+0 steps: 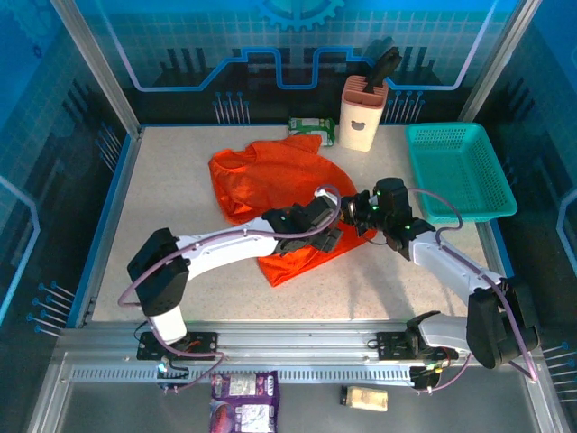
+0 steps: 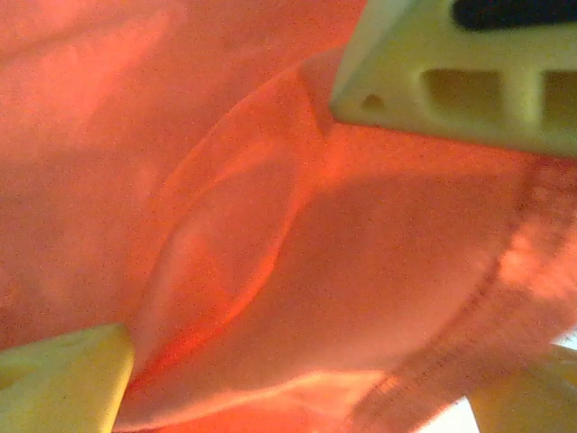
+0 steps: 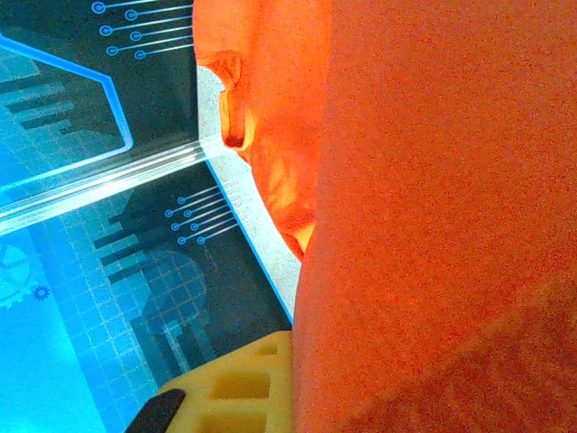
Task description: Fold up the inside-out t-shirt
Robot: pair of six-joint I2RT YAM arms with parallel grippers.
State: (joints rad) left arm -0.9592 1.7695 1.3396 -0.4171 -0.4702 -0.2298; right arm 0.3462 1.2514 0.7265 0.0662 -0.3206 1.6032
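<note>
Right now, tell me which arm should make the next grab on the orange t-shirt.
Left. The left hand is open over the orange t-shirt, cloth between its fingers, ready to close. The right hand is shut, apparently pinching the shirt's edge, so it isn't free.

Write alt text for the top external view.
A crumpled orange t-shirt lies on the table. At its near edge the left gripper is open over the cloth and the right gripper is shut on it. A teal basket sits at right.
</note>
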